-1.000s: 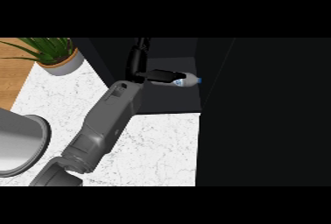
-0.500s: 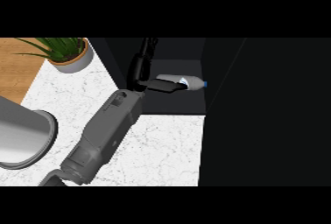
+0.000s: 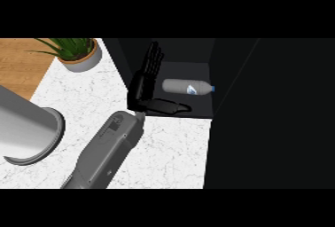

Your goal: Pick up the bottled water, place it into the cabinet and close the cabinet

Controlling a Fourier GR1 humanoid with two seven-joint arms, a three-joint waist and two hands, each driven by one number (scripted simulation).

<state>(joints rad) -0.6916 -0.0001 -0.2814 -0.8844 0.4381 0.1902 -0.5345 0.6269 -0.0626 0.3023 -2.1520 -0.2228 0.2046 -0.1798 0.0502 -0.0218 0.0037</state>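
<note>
No legible text or numbers anywhere, only an unreadable blue mark on the bottled water (image 3: pixel 185 86).

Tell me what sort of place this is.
Most likely a kitchen: there is a white marbled counter, a dark open cabinet with a water bottle lying on its side inside, and a potted plant at the counter's far corner.

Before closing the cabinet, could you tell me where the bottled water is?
Head view: the bottled water lies on its side inside the cabinet, just right of the open robot hand.
</note>
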